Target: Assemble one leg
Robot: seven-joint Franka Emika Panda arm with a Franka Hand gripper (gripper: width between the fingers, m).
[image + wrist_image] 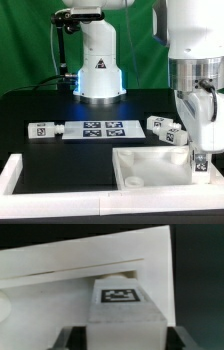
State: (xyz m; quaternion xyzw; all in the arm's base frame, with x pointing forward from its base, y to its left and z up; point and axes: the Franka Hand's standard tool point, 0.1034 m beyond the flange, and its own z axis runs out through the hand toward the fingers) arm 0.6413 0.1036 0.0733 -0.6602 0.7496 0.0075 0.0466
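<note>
Exterior view: the two-finger gripper [200, 160] is seen low over the large white square tray-like panel [150, 166] at its corner on the exterior view's right, with spare white tagged pegs [166, 126] lying on the black table [30, 105] beside the flat white marker board [98, 129]. Wrist view: the small white stubby plastic leg [122, 305] with a black-and-white tag is seen between the opening fingers [68, 336], its far end set against the panel's [80, 266] raised rim.

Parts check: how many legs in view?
4 legs. One between the gripper's fingers over the tray; two together just behind it; one alone at the exterior view's left of the marker board. The arm may hide more.
</note>
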